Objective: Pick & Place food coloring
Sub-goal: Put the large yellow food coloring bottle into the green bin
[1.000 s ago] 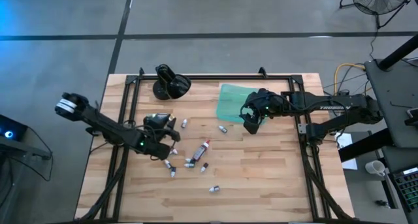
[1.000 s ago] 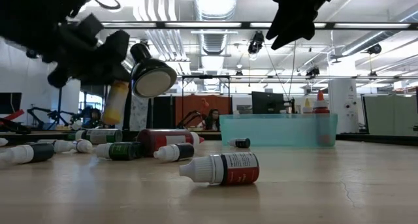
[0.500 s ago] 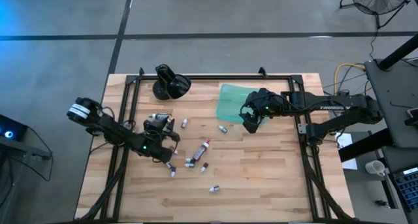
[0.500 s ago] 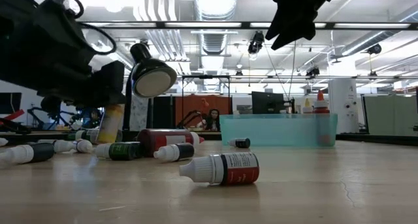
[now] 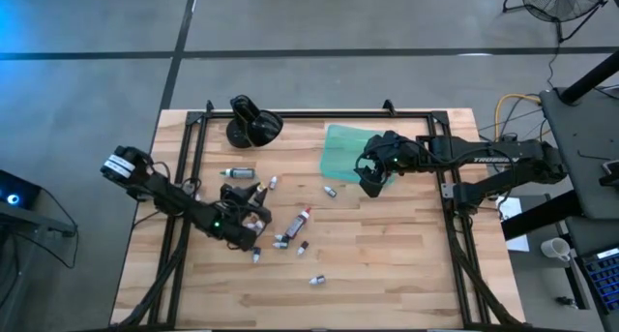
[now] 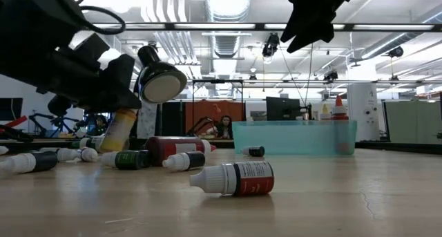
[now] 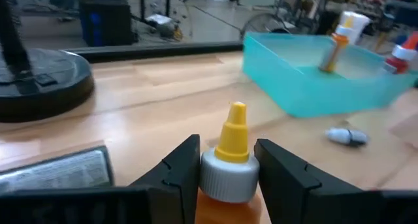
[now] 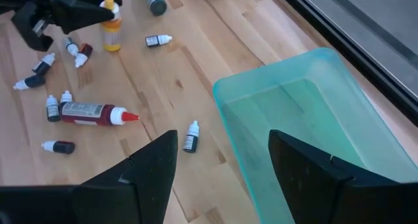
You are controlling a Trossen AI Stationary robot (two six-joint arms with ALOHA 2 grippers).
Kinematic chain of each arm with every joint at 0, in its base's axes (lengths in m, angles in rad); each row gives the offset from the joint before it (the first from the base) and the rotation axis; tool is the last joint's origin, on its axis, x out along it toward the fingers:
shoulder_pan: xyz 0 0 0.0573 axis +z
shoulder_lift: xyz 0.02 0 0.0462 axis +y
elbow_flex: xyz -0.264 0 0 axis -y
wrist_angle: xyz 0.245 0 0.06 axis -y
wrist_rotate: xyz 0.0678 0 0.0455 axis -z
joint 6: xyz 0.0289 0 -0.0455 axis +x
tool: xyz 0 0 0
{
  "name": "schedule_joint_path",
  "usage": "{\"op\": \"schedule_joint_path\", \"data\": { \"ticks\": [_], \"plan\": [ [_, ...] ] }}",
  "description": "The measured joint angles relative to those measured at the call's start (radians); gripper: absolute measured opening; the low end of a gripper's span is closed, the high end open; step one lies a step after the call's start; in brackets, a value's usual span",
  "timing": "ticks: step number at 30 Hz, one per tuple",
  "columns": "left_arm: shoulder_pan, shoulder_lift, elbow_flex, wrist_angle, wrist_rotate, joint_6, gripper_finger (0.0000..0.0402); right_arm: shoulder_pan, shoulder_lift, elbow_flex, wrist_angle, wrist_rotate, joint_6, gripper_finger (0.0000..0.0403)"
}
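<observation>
My left gripper (image 5: 249,202) stands at the table's left middle, shut on an orange food coloring bottle (image 8: 111,29) with a yellow nozzle and a white collar. Small food coloring bottles (image 5: 280,240) lie scattered on the wood around it. Among them is a larger red one (image 5: 303,219) on its side. Two more small bottles lie apart (image 5: 330,191) (image 5: 315,280). My right gripper (image 5: 370,185) hangs open above the near edge of the teal tray (image 5: 343,148), touching nothing. My left gripper pinches the orange bottle's white collar (image 7: 228,179), just under the yellow nozzle, between its two fingers. The fingers come nearly level from the table's left side. The bottle stands almost upright with its bottom (image 8: 112,48) on or just above the wood.
A black round-based object (image 5: 251,124) stands at the far left, and a dark bottle (image 5: 237,172) lies just in front of it. The black frame rails (image 5: 184,177) run along the table's sides. Bare wood stretches between the scattered bottles and the tray.
My left gripper has sunk toward the table and drifted toward its near edge, carrying the orange bottle down from mid-air to table height. The bottle stays close to upright. My right arm has kept still.
</observation>
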Motion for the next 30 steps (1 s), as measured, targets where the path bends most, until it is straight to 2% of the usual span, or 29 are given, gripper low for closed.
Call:
{"op": "schedule_joint_path", "data": {
  "ticks": [9,16,23,30],
  "plan": [
    [-0.031,-0.01,-0.001,-0.009,0.044,-0.014,0.0114,0.0,0.0,0.0,0.0,0.0,-0.001,0.0233],
    [-0.035,-0.015,0.012,-0.005,-0.054,-0.015,0.0104,0.0,0.0,0.0,0.0,0.0,-0.001,0.0233],
    [-0.028,-0.013,0.015,0.0,-0.109,-0.013,0.0102,0.0,0.0,0.0,0.0,-0.001,-0.001,0.0233],
    [0.028,0.016,0.002,-0.001,-0.159,-0.002,0.01,0.0,0.0,0.0,-0.001,-0.002,-0.002,0.0233]
  ]
}}
